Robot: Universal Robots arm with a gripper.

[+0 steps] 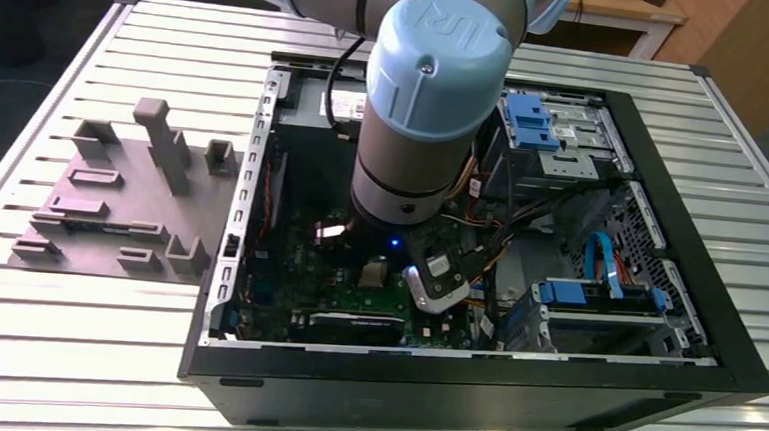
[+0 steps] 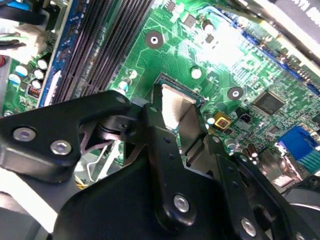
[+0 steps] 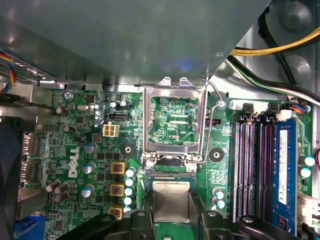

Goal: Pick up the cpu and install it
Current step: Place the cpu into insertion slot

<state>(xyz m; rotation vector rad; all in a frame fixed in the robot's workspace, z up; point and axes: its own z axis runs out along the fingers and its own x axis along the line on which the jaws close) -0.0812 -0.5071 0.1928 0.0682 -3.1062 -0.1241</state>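
- My gripper pinches the cpu by two opposite edges, as far as both wrist views show. Its silvery top faces up between my black fingers.
- The cpu sits right over the socket of the green motherboard. I cannot tell whether it rests in the socket or hangs just above it.
- I also cannot tell from either wrist view whether the chip lies level. I judge that a tilted descent could drive one corner into the socket's contacts and bend them.
- If the chip is turned or shifted against the socket frame, it would perch on the rim rather than drop in. Pressing down then could damage both.
- A row of small capacitors stands just beside the socket, and spreading my fingers wide there might knock them.
- Farther on, the load plate stands swung open with its lever beside it. A bump from my fingers could tip the plate onto the chip.
- The memory slots lie near the socket on the side away from the capacitors, so a sideways slip could scrape them.
- Farthest, loose cables hang inside the computer case. My arm could snag one during a sideways correction.
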